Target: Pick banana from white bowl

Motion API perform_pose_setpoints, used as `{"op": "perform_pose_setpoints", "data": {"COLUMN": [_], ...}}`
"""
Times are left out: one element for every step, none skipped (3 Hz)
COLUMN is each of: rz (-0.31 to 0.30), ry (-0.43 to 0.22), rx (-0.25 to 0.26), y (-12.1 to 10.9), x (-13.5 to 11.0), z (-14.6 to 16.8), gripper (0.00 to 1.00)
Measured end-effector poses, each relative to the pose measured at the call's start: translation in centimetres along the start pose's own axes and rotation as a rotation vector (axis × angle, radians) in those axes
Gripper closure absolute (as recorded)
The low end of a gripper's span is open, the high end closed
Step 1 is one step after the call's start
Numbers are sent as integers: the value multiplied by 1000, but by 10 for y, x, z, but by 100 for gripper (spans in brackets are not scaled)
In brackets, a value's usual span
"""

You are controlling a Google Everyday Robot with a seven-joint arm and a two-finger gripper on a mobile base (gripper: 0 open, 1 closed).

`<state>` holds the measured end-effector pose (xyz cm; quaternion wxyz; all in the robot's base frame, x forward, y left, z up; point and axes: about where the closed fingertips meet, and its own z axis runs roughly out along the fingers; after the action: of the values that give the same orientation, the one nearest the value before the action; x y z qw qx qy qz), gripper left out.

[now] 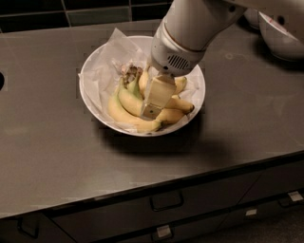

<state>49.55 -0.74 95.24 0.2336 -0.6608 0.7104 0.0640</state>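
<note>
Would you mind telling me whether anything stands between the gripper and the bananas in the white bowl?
Nothing visible does. The gripper is above the white bowl, over the bunch of bananas, still some way above them. The crumpled paper lining lies beneath and behind the bananas, not over them.

One camera alone covers the scene. It looks down steeply from above and in front of the counter [57, 142], facing the dark tiled wall [47, 9] at 12 o'clock. It stands fairly near, so the counter fills most of the view and the drawer fronts [166, 201] run along 6 o'clock. The white bowl [81, 83] lies just above centre. The arm slants in from 1 o'clock, and its claw [153, 107] is over the bowl, above the bananas [124, 114].
</note>
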Motion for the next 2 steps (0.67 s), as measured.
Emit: {"op": "perform_pose_setpoints", "data": {"rz": [43, 86], "ry": [17, 18], "rx": [68, 130], "y": [1, 1], "x": [-1, 3], "z": [-2, 3], "gripper": [30, 39]}}
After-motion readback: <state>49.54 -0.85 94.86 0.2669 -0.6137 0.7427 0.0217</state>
